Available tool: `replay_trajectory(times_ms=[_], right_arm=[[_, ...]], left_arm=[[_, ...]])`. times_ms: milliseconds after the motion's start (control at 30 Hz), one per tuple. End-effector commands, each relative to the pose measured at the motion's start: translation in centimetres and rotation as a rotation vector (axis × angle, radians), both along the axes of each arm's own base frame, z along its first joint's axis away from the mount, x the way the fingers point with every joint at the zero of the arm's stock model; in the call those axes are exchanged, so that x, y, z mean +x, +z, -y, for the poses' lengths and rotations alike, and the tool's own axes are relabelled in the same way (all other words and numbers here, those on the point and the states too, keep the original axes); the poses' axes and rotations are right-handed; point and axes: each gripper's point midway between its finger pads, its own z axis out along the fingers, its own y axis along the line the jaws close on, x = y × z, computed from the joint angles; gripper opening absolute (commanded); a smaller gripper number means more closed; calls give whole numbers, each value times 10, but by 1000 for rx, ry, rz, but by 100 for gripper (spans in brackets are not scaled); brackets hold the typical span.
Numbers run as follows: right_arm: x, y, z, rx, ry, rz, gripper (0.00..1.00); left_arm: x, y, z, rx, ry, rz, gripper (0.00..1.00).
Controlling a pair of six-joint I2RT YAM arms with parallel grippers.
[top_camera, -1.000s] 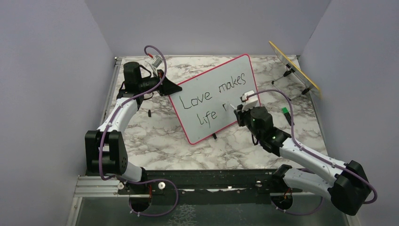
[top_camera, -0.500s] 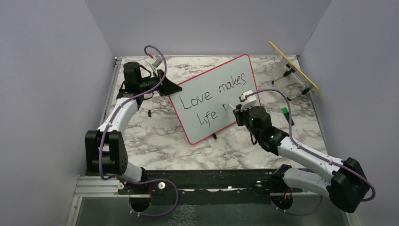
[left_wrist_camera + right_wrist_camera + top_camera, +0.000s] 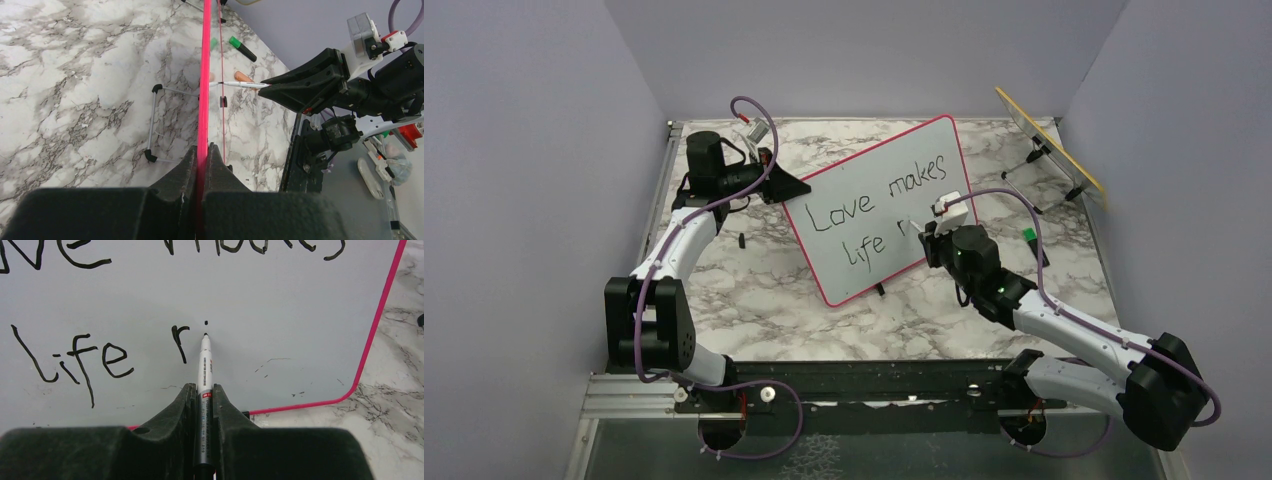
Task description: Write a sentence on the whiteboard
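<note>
The whiteboard point(image 3: 879, 160) with its pink-red frame stands tilted on the marble table. My left gripper point(image 3: 789, 187) is shut on its left edge; in the left wrist view the frame point(image 3: 204, 75) runs straight between the gripper point(image 3: 202, 150) jaws. The sentence point(image 3: 864, 205) reads "Love makes" on top and "life r" point(image 3: 75, 360) below, with a small dot point(image 3: 205, 322) just right of the r. My right gripper point(image 3: 202, 387) is shut on a white-and-grey marker point(image 3: 204, 365). The marker's black tip sits right under that dot, at the board's face.
A yellow-edged panel on a wire stand point(image 3: 1049, 140) leans at the back right. A green marker point(image 3: 1028, 237) lies on the table right of the board, also in the left wrist view point(image 3: 242, 48) beside an orange item point(image 3: 243, 76). Purple walls close in on both sides.
My right gripper with the marker has shifted slightly toward the left. The left gripper and the board have not moved.
</note>
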Motion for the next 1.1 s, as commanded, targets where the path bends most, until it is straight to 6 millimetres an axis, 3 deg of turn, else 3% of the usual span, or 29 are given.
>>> replay_trajectory(times_ms=[0,300,500,800,1067], right_arm=[[-5,-8,6,-17,-10,-37,1],[-17,-24,12,-37,-7,-100,1],[-16,-23,13,-35,-15,-94,1],[-9,6,13,27,-32,-3,1],[4,14,23,56,-92,47,1]], left_arm=[[8,-40,-6,66,57,-81,0],[8,-40,-6,64,58,-84,0],[7,-40,-6,65,57,-80,0],[8,-40,-7,66,60,-80,0],[7,-39,-6,65,58,-81,0]])
